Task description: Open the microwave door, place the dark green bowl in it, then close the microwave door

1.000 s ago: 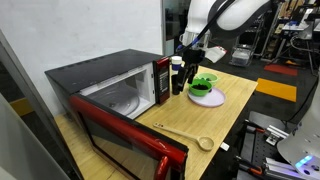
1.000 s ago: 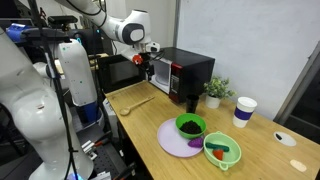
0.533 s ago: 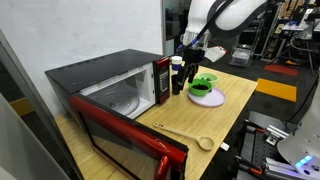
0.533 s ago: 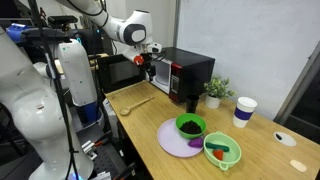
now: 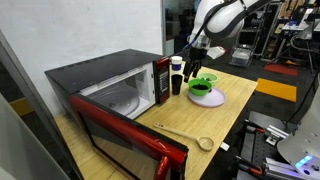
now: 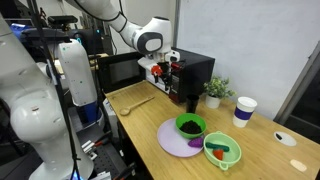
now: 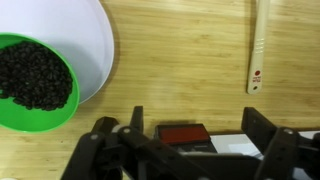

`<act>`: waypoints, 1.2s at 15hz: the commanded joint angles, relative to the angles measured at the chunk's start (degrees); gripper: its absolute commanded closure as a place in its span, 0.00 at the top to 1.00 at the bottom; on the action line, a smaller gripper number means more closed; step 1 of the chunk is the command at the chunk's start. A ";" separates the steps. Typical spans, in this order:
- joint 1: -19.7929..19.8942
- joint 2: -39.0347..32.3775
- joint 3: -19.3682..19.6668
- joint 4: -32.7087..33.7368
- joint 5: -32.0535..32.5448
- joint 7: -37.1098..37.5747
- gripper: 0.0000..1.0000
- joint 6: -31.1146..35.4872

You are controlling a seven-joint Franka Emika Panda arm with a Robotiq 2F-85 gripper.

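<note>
The microwave [image 5: 105, 85] stands at the left of the wooden table, and its red-framed door [image 5: 128, 138] is swung wide open toward the front. The dark green bowl [image 5: 203, 83] with a dark inside sits on a lavender plate [image 5: 212, 99] a little past the microwave's control strip. In the wrist view the bowl [image 7: 38, 82] lies at the left edge on the plate [image 7: 92, 40]. My gripper [image 5: 196, 50] hangs open above the table between the microwave and the bowl, holding nothing. Its fingers [image 7: 137, 122] stand wide apart around my gripper's centre [image 7: 197, 135]. It also shows beside the microwave [image 6: 190, 70] as my gripper [image 6: 164, 70].
A wooden spoon [image 5: 186, 133] lies on the table near the open door, also seen as the spoon [image 7: 258, 45]. A brighter lime-green bowl [image 6: 228, 153] sits next to the plate [image 6: 172, 140]. A paper cup [image 6: 243, 110] and a small plant [image 6: 214, 91] stand further along.
The arm has swung away from the microwave's front corner, carrying the open gripper toward the bowl and plate. The door, bowl and spoon have not moved.
</note>
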State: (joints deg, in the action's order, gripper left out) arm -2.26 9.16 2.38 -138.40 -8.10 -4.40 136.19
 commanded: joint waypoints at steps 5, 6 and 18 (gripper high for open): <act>4.08 -6.66 7.09 2.89 -4.79 -27.86 1.00 0.84; 4.82 -7.57 7.79 2.85 -5.04 -31.45 1.00 1.67; 9.97 -11.74 7.79 3.97 -3.42 -46.17 1.00 1.49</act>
State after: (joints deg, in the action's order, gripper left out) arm 6.41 -2.64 11.49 -134.46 -11.69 -50.76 137.79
